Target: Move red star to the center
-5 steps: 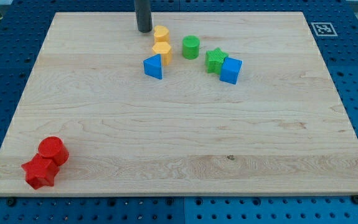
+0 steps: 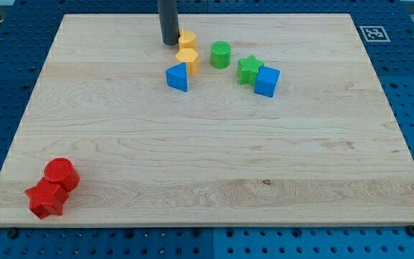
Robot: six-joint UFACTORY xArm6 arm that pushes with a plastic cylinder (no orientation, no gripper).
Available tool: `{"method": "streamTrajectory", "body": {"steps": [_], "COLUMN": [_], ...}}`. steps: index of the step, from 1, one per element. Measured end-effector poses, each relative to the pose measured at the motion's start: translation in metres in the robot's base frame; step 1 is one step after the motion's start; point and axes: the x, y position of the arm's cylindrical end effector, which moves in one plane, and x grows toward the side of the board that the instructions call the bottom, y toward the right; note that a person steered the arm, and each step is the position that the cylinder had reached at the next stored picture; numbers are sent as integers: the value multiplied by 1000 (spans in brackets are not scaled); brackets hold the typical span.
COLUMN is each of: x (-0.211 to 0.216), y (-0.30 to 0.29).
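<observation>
The red star [image 2: 45, 199] lies at the board's bottom left corner, touching the red cylinder [image 2: 62, 174] just above and to its right. My tip [image 2: 168, 42] is near the view's top, just left of the upper yellow block [image 2: 187, 39], and far from the red star.
A second yellow block [image 2: 188, 59] sits below the first. A blue triangular block [image 2: 178, 76] lies under them. A green cylinder [image 2: 221, 54], a green star [image 2: 249, 69] and a blue cube [image 2: 267, 81] lie to the right. The wooden board [image 2: 207, 158] ends near the red star.
My tip has moved a little down the view, closer to the yellow blocks. No block has moved.
</observation>
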Motion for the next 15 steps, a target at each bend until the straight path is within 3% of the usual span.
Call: {"method": "streamTrajectory", "body": {"steps": [2, 3, 4, 6, 8, 9, 13, 15], "x": [0, 7, 46, 168, 290, 317, 345, 345], "y": [1, -26, -93, -189, -215, -215, -143, -134]}}
